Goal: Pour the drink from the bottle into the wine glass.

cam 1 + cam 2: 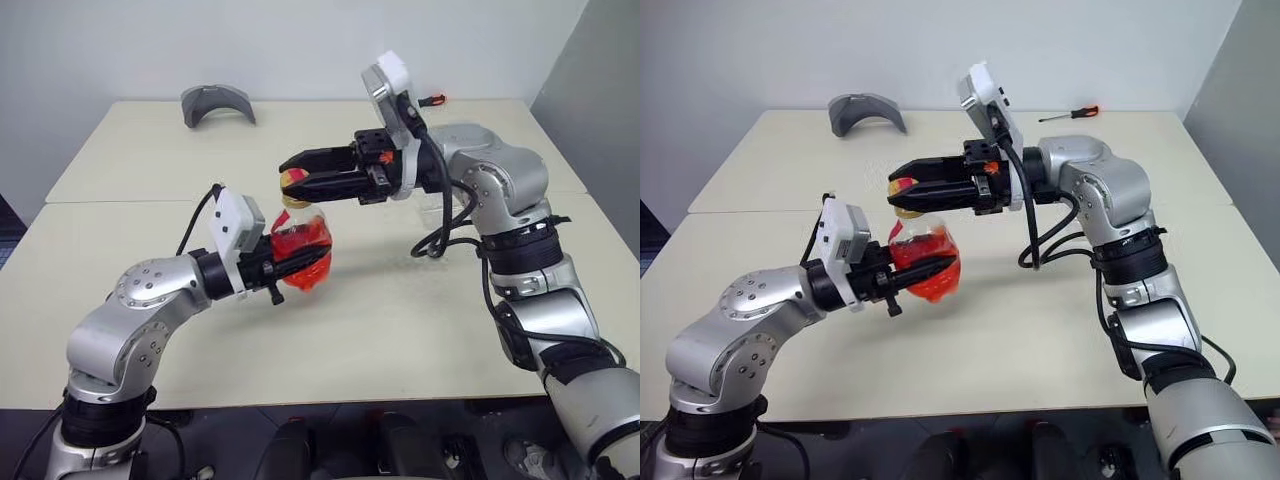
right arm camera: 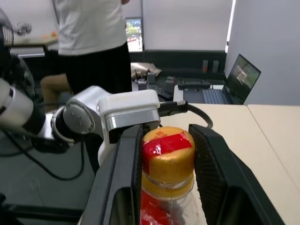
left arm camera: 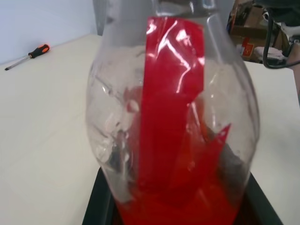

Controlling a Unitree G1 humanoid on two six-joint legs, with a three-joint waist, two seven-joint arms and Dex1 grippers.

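Observation:
My left gripper is shut on the rounded body of the bottle, holding it above the table's middle with the neck up. The red drink lies in its lower part, and a red label strip runs up its side. The bottle's gold cap sits between the fingers of my right gripper, which reaches in level from the right and presses it on both sides. A bit of clear glass shows behind my right forearm, probably the wine glass; the rest of it is hidden.
A grey curved object lies at the table's far left. A screwdriver with an orange handle lies at the far right. A seam divides the cream table into near and far halves. A person stands beyond the table's left side.

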